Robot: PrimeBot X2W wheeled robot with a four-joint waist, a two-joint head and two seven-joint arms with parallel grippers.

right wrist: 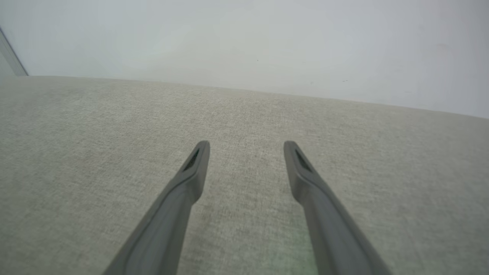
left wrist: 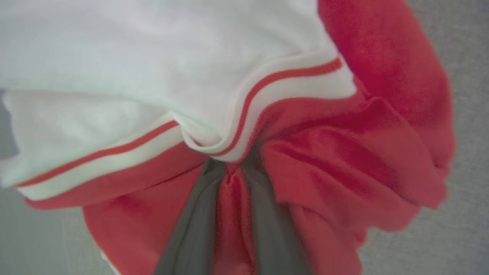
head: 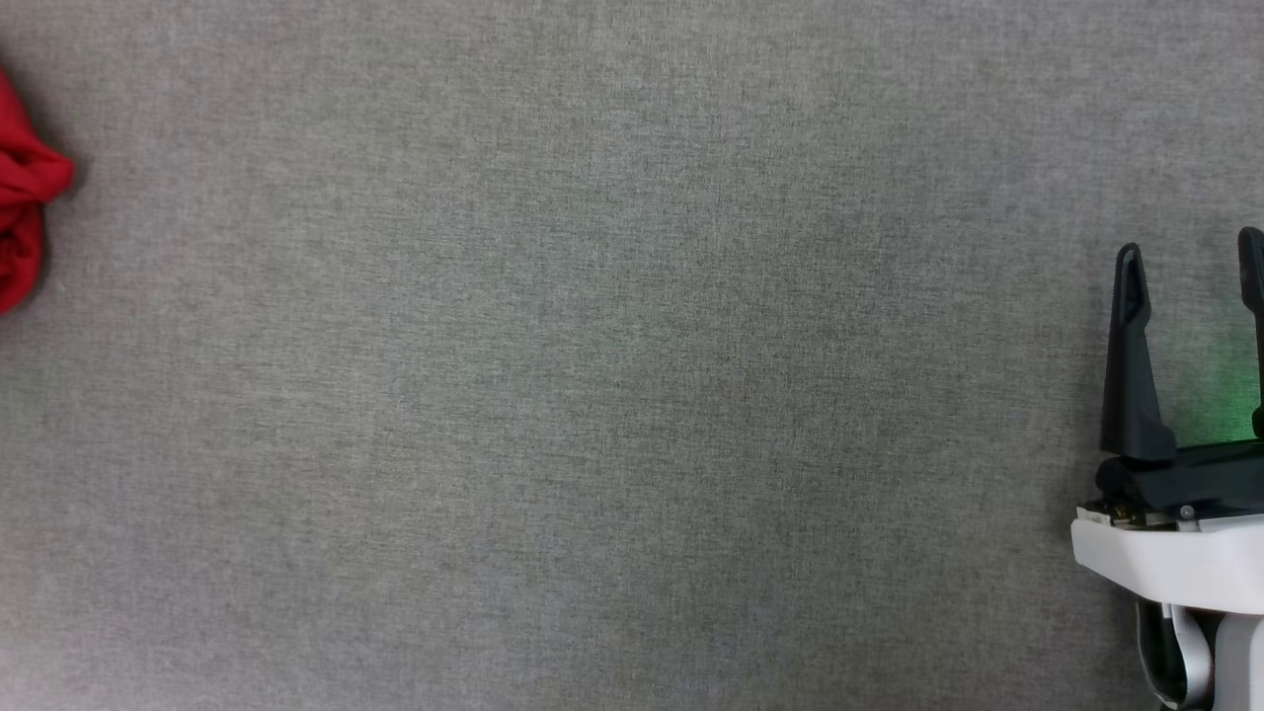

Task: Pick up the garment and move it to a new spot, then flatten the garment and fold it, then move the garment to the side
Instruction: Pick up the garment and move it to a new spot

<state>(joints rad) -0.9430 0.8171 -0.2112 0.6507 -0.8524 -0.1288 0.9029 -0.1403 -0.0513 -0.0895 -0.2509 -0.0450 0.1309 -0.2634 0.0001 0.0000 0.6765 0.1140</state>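
Head view: the garment (head: 25, 197) sits at the far left edge of the grey fabric surface (head: 592, 395) as a bunched red lump, cut off by the frame; no lettering or sleeves can be made out there. The right gripper (head: 1190, 245) is at the lower right, well apart from the garment, with its outer finger clipped by the frame edge and a green glow on the surface between the fingers. Right wrist view: jaws spread wide with bare surface between them, and a pale wall (right wrist: 244, 38) beyond the far edge. Left wrist view, blurred and very close: the left gripper (left wrist: 229, 164) is pinching a fold of red cloth between its two dark fingers (left wrist: 191, 229). The fingertips are tucked under the red-and-white striped trim (left wrist: 267, 82), so the exact contact point is hidden. The white sleeve fabric lies above and the crumpled red body to the right. Whether the garment is lifted or resting cannot be told.
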